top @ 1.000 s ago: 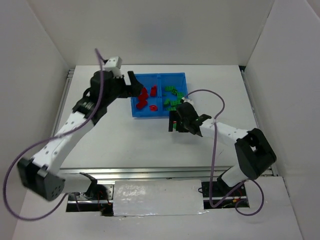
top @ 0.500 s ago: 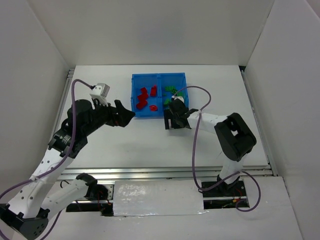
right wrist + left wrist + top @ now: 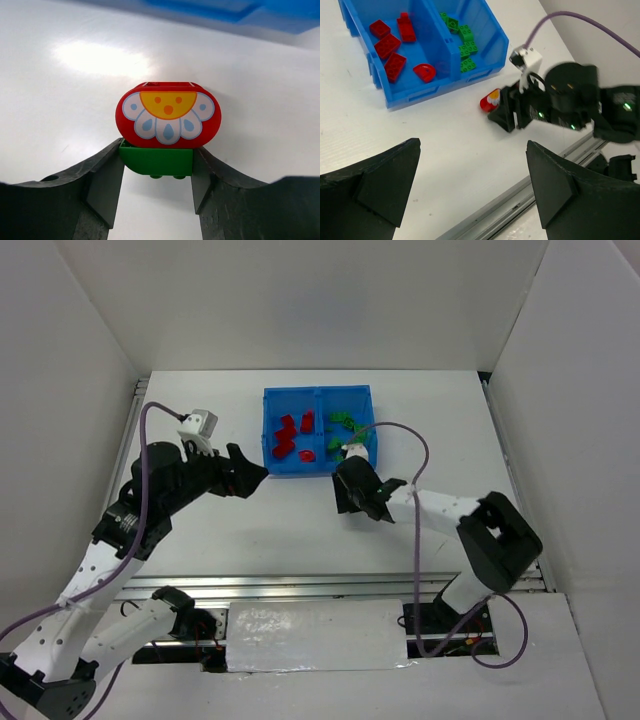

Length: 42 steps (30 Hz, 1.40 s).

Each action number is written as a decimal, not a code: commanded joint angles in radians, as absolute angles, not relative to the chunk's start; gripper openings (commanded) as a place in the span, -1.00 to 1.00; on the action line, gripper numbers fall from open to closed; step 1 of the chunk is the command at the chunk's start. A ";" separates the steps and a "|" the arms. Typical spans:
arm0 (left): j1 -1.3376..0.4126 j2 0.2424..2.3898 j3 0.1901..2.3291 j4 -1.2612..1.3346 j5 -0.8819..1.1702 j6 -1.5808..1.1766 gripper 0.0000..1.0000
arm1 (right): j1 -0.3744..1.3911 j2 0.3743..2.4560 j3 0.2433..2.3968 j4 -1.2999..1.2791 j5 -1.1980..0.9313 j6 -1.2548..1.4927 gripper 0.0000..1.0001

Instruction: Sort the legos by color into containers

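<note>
Top view, blue tray (image 3: 290, 469) on the table (image 3: 300, 530), red legos (image 3: 288, 436) in its left compartment, green legos (image 3: 345, 424) in its right, left wrist view, left jaws wide apart above the table, right wrist view, right jaws closed against green brick (image 3: 156, 161) joined under flower-faced red brick (image 3: 168, 116), near the tray

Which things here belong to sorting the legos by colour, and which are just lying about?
Job: translucent blue plastic two-compartment tray; red plastic bricks in its left compartment; green plastic bricks in its right; red flower-printed piece joined to a green brick, on the table.
Lying about: purple cable; metal rail; silvery sheet.
</note>
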<state>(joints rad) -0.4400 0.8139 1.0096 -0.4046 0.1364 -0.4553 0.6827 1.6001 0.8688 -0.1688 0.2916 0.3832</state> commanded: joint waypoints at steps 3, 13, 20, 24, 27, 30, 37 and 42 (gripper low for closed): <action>-0.445 0.844 1.009 -0.336 0.224 -0.572 0.99 | 0.863 1.289 0.775 -0.028 0.189 0.221 -0.81; -0.483 0.960 0.859 -0.058 0.580 -0.848 0.99 | 0.940 0.953 0.641 0.134 -0.080 0.064 -1.00; -0.569 1.022 0.844 -0.002 0.568 -0.877 0.95 | 0.959 0.974 0.706 0.078 -0.071 0.054 -1.00; -0.574 1.054 0.833 0.052 0.584 -0.890 0.82 | 0.977 0.969 0.718 0.069 -0.060 0.043 -1.00; -0.575 1.072 0.827 0.066 0.588 -0.891 0.66 | 0.991 0.947 0.706 0.084 -0.060 0.034 -1.00; -0.577 1.095 0.819 0.098 0.607 -0.899 0.52 | 1.002 0.925 0.703 0.097 -0.081 0.018 -1.00; -0.575 1.129 0.847 0.129 0.641 -0.896 -0.97 | 1.011 0.939 0.689 0.121 -0.029 0.012 -1.00; -0.566 1.147 0.874 0.147 0.649 -0.864 -1.00 | 1.011 0.917 0.644 0.159 0.035 -0.006 -1.00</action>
